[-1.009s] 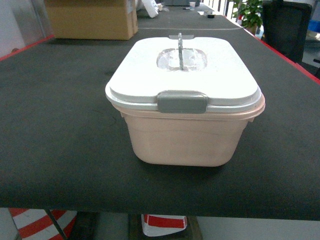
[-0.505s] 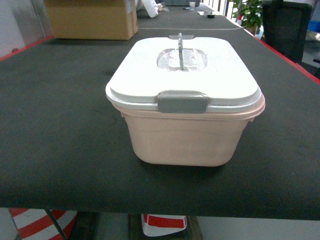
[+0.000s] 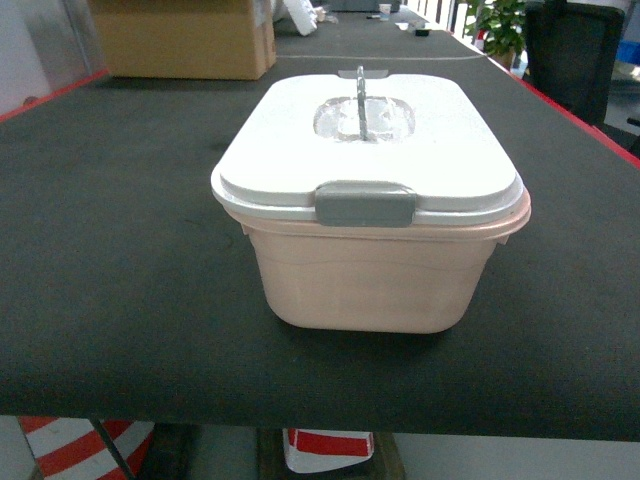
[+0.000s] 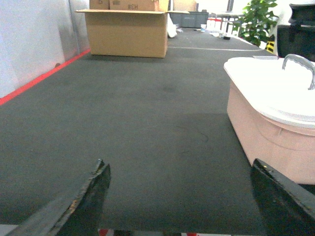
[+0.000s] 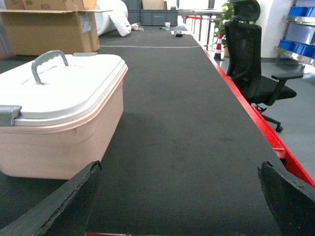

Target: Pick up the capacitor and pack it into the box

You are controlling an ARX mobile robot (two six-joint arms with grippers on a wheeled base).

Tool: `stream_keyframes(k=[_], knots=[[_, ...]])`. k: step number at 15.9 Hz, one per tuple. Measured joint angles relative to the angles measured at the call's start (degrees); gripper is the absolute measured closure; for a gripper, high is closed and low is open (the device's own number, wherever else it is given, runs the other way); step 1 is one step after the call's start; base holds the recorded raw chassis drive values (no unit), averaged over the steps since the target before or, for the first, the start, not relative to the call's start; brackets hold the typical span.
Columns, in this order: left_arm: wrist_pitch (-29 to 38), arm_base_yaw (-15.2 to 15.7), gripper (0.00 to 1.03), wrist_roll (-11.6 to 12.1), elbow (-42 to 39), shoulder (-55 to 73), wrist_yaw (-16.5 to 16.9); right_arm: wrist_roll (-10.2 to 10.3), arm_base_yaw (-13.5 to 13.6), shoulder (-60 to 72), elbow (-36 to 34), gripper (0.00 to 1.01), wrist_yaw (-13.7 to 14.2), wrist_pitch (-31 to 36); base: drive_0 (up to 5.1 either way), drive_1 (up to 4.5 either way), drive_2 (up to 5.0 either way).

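The table (image 3: 120,300) is the largest thing: a long surface w/ dark grey mat, running far to the back, w/ red edge strip on both long sides. The box (image 3: 370,280) stands on it near the front edge, about in the middle of the head view. It is a pale pink tub w/ rounded corners, and the white lid (image 3: 300,150) sits on top, closed. A grey latch (image 3: 365,204) is on the front side of the lid, folded down, and a grey handle (image 3: 360,100) stands upright in a shallow recess at the lid center.

A brown cardboard carton (image 3: 185,40) is far behind on the table, at the left, well apart from the box; the wrist views show its flaps open. At the right side, off the table, is a black office chair (image 5: 251,54), a green plant (image 3: 500,25) behind it, and blue bins (image 5: 300,42) on a shelf at the far right.

Left gripper (image 4: 182,196): both black fingers show at the bottom corners of the left wrist view, spread wide, nothing between them, only mat. It is low at the table front, left of the box, not touching. Right gripper (image 5: 182,196): same, fingers wide apart and nothing held, at the right of the box, apart from it. In the head view neither gripper shows.

The capacitor shows in no view; where it is, I cannot tell.
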Motion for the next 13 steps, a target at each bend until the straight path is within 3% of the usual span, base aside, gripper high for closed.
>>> stream_keyframes(k=[1, 13], knots=[[0.0, 0.0, 0.03, 0.02, 0.0, 0.0, 0.0, 0.02, 0.0, 0.0, 0.0, 0.03, 0.0, 0.0, 0.0, 0.0, 0.0], [0.0, 0.0, 0.05, 0.02, 0.0, 0.0, 0.0, 0.0, 0.0, 0.0, 0.0, 0.03, 0.0, 0.0, 0.0, 0.0, 0.0]])
